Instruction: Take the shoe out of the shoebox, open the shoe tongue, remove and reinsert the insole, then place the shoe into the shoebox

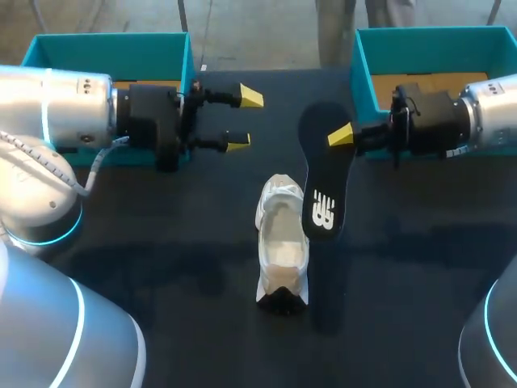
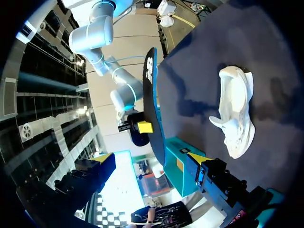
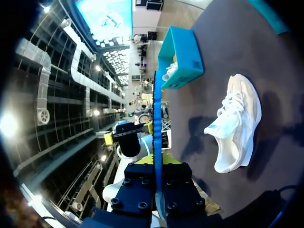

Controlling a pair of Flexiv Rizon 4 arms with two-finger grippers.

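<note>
The shoe (image 1: 283, 242) is the likeliest source of trouble. It stands on its sole in the middle of the dark table (image 1: 161, 267), and nothing holds it. It looks light, so if the insole is pushed in against it, it could slide or tip over rather than take the insole.

The insole (image 1: 323, 178) hangs just to the right of the shoe and a little beyond it, lifted off the table. The right gripper (image 1: 343, 135) is clamped on its far end only, fingers pinching it from both faces. The long free end points back toward the shoe. It looks thin and bendy, so I would expect it to flex, catch on the rim of the opening or fold over instead of lying flat inside. With so short a hold it may also twist or slip out.

The left gripper (image 1: 245, 120) hangs well beyond the shoe on its left, fingers spread wide with nothing between them, so it gives no support.

The shoe is white with its opening facing up, a pale lining inside and a dark patch at its near end. The insole is black on top, with a blue edge in the right wrist view.

Farthest off, a teal box (image 1: 363, 73) stands beyond the shoe on the right, and a second teal box (image 1: 105, 48) on the left.
</note>
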